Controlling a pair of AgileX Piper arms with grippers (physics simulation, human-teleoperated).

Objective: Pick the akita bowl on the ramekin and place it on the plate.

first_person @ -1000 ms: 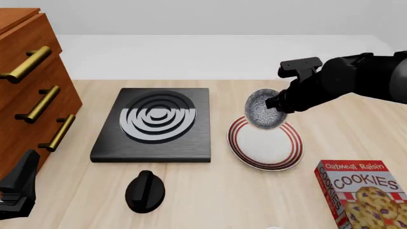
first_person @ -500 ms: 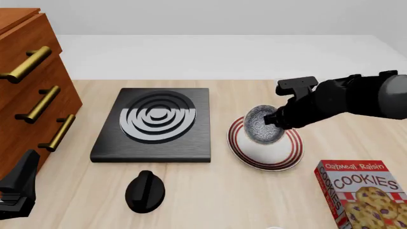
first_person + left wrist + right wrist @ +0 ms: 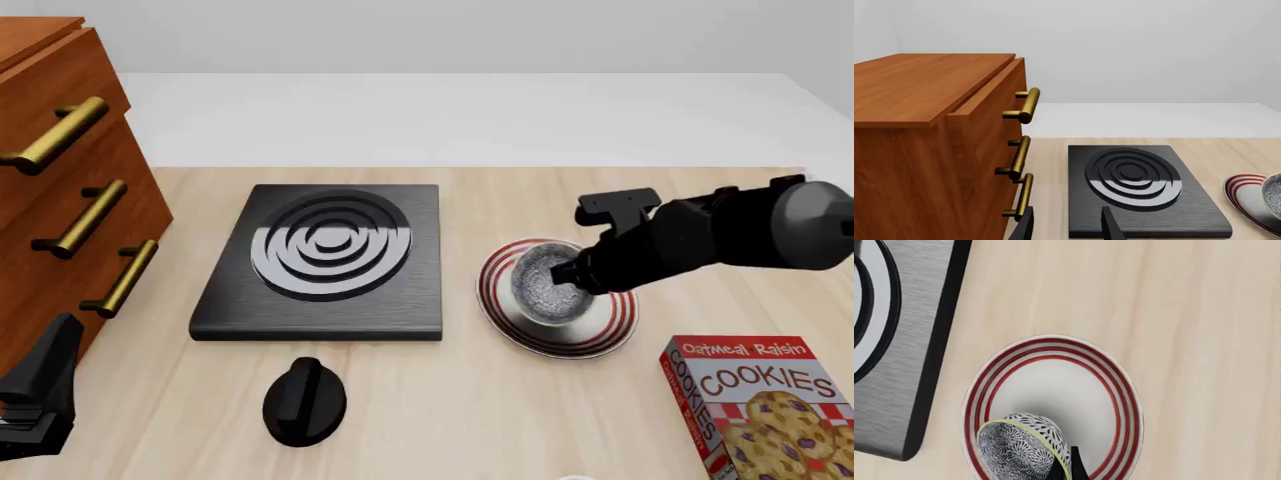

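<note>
The akita bowl (image 3: 545,286), grey and speckled, lies tilted low over the middle of the plate (image 3: 609,332), a white plate with red rings. My right gripper (image 3: 577,274) is shut on the bowl's rim from the right. In the right wrist view the bowl (image 3: 1017,446) leans on the plate (image 3: 1054,343) with the fingertips (image 3: 1069,468) pinching its edge. Whether the bowl rests fully on the plate I cannot tell. My left gripper (image 3: 1067,227) is open and holds nothing, low at the near left (image 3: 47,385). The ramekin's edge just shows at the near edge of the front view, right of the middle.
A black square burner (image 3: 323,258) with white rings lies left of the plate. A black knob-shaped object (image 3: 304,400) stands in front of it. A wooden drawer cabinet (image 3: 60,190) fills the left side. A cookie box (image 3: 761,405) stands at the near right.
The right gripper has lowered the bowl from above the plate's far rim down onto the plate's middle. The left arm has not moved.
</note>
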